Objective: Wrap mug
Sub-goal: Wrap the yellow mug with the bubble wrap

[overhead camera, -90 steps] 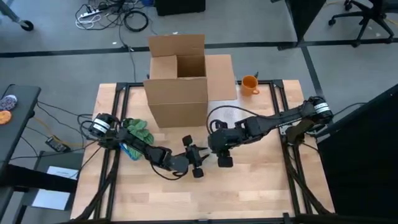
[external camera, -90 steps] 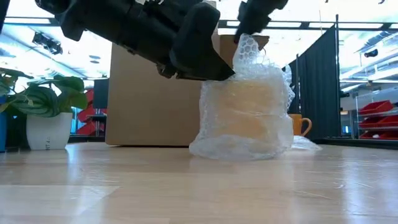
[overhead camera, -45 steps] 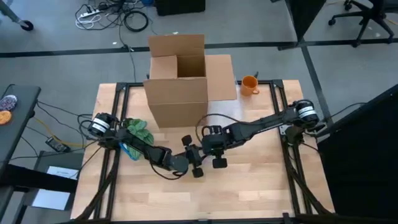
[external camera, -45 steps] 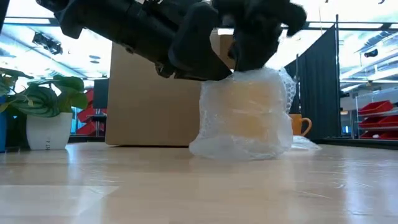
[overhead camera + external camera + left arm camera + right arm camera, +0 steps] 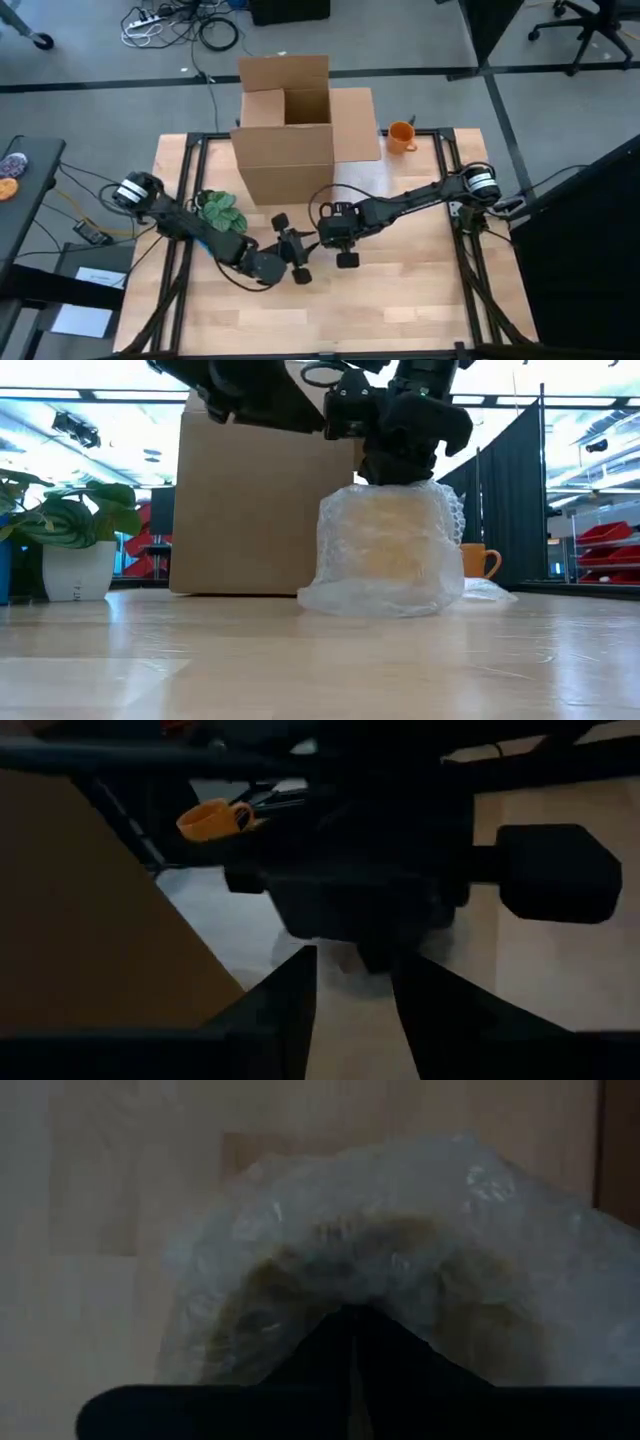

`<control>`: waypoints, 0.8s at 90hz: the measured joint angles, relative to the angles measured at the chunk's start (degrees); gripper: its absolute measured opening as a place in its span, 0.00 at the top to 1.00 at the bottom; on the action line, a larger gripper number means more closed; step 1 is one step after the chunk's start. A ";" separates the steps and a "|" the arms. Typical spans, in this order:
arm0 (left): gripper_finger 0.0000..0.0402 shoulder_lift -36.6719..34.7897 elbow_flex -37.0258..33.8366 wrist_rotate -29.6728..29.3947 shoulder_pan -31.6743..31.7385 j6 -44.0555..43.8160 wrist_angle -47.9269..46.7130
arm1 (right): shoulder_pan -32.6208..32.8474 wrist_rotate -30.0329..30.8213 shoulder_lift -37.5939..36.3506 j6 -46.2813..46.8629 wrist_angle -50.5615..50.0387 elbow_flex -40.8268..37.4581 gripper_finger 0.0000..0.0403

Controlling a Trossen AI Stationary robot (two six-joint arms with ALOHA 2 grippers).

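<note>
Two mugs, one cardboard box, one potted plant and two dark arms on one wooden counter.

First mug: wrapped all around in clear bubble wrap, upright on the counter, directly under the right pincer. Shows a pale yellowish body through the wrap. Keeps a loose skirt of wrap spread on the wood around its foot.

Right pincer: comes down from above onto the top of the wrapped mug, its two fingers brought together into one point with only a thin seam between them. Presses this point into the wrap at the mouth of the mug. Cannot tell whether a fold of wrap is pinched in the seam.

Left pincer: just beside the right pincer, apart from the wrapped mug and higher than it. Fingers spread with a clear gap, nothing between them.

Second mug: orange, bare, well beyond the right pincer at the far edge of the counter, near the box corner.

Cardboard box: one, open at the top, just behind both pincers.

Potted plant: one, green leaves in a white pot, beside the left arm, behind its pincer.
</note>
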 joint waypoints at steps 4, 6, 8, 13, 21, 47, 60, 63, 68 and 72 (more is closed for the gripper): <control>0.71 0.41 0.00 -0.01 0.00 -0.49 -0.05 | 0.36 0.17 -0.87 0.00 0.17 -0.10 1.00; 0.71 0.49 0.00 0.01 0.02 -0.63 -0.25 | 0.50 0.29 -1.37 0.00 0.16 -0.11 1.00; 0.71 0.59 0.00 0.12 0.02 -0.91 -0.57 | 0.65 0.31 -1.74 0.02 0.21 -0.13 1.00; 0.71 1.42 0.00 0.42 0.30 -1.85 -0.41 | 0.92 0.24 -2.86 0.02 0.21 -0.27 1.00; 0.71 2.21 0.00 0.65 0.58 -2.12 0.03 | 1.16 0.09 -5.03 0.27 -0.06 -0.35 1.00; 0.71 7.07 0.00 6.90 3.76 -0.32 9.38 | 0.66 0.96 -6.38 0.33 -0.51 -0.31 1.00; 0.71 7.84 0.00 8.51 5.49 0.26 11.34 | 0.63 1.14 -6.26 0.31 -0.95 -0.24 1.00; 0.71 7.87 0.00 8.65 5.95 0.26 11.31 | 0.63 1.14 -6.26 0.27 -0.97 -0.24 1.00; 0.71 7.87 0.00 9.49 6.60 0.28 11.30 | 0.63 1.18 -6.26 0.28 -0.99 -0.24 1.00; 0.71 7.87 0.00 10.03 6.98 0.31 11.29 | 0.63 1.23 -6.29 0.26 -1.00 -0.23 1.00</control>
